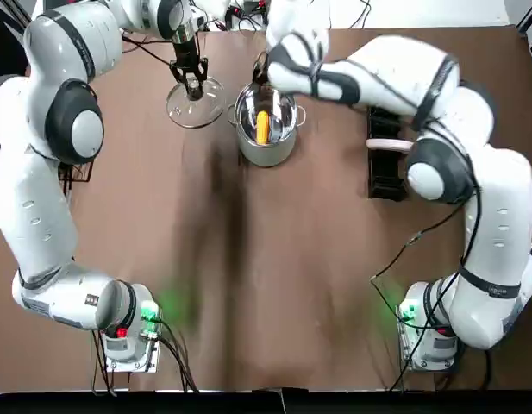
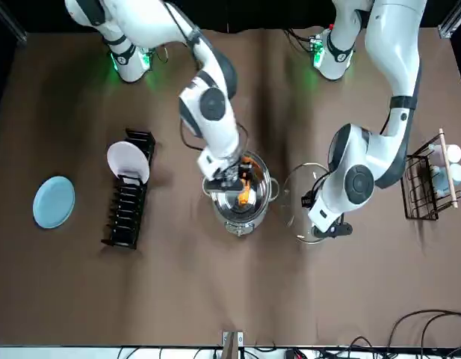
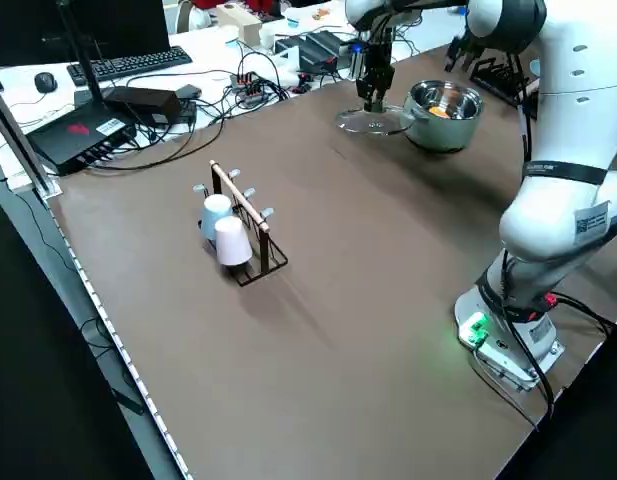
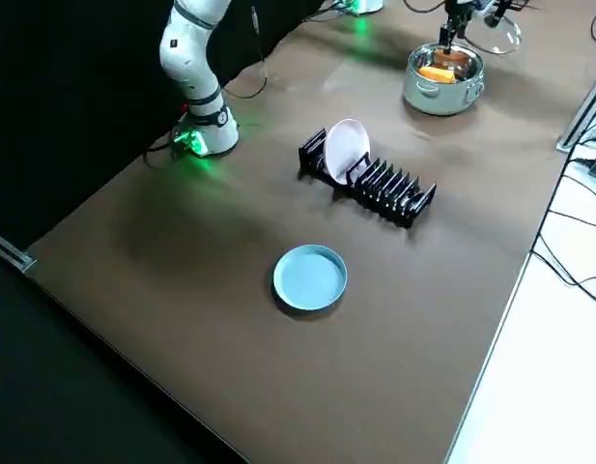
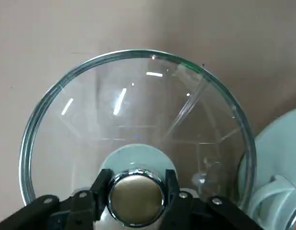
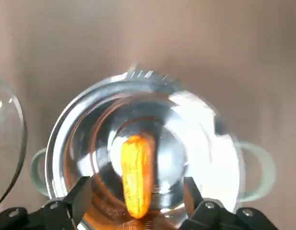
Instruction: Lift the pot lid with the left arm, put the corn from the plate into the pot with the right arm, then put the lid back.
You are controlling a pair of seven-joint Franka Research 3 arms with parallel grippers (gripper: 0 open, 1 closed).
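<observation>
The steel pot (image 1: pixel 266 129) stands at the far middle of the table with the yellow corn (image 1: pixel 262 126) lying inside it. My right gripper (image 1: pixel 260 76) hovers open just above the pot; in its wrist view the corn (image 6: pixel 136 175) rests on the pot floor between the spread fingers (image 6: pixel 83 196), untouched. The glass lid (image 1: pixel 195 103) is held low beside the pot, on its left. My left gripper (image 1: pixel 190 82) is shut on the lid's metal knob (image 5: pixel 136 194). Whether the lid's rim touches the table is not clear.
A black dish rack (image 1: pixel 386 164) holding a white plate (image 2: pixel 128 161) stands to the pot's right. An empty blue plate (image 2: pixel 53 200) lies beyond it near the table's right edge. A wire rack with cups (image 3: pixel 238 225) sits on the left side.
</observation>
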